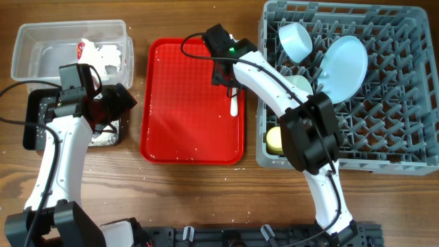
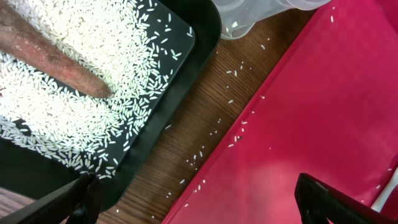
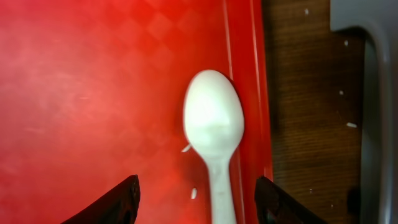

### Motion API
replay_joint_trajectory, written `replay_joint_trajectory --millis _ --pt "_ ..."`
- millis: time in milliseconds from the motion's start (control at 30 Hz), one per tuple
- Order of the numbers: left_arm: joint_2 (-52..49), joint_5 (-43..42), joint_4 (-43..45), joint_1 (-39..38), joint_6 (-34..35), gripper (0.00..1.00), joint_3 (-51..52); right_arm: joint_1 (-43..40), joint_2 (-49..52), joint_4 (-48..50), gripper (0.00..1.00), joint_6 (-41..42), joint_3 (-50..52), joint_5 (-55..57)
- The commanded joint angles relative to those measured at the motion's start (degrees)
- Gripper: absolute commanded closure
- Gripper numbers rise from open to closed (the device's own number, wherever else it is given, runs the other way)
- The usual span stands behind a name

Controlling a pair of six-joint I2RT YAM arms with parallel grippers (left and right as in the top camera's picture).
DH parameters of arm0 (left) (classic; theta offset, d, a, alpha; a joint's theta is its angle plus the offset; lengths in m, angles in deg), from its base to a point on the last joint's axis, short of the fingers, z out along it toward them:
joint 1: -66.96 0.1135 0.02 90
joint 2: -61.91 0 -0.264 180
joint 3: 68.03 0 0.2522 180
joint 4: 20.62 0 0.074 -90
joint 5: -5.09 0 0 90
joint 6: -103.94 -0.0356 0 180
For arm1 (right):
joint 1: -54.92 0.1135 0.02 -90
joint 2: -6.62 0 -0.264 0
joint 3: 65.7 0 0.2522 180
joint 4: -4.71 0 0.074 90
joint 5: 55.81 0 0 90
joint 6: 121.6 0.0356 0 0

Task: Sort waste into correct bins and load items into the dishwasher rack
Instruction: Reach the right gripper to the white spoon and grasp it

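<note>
r end effector [image 3: 196, 186] straddles white spoon [image 3: 212, 134]

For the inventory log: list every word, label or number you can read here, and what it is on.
None can be read.
The wrapper in the clear tub has red markings, too small to read.
The red tray, spoon and rack show no text.

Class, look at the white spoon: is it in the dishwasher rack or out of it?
Out. The white spoon lies on the red tray, near its edge, outside the dishwasher rack.
</note>
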Motion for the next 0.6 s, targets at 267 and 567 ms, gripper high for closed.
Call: replay_joint_trajectory --millis 267,567 --pt "0.4 0.5 0.1 -0.3 -0.5 0.0 -1.0 0.1 4.3 0.9 0.4 3.1 0.1 0.9" --pt "0.4 0.5 0.1 -0.3 -0.5 0.0 -1.0 0.2 7.3 1.7 0.6 2.4 0.1 -4.7"
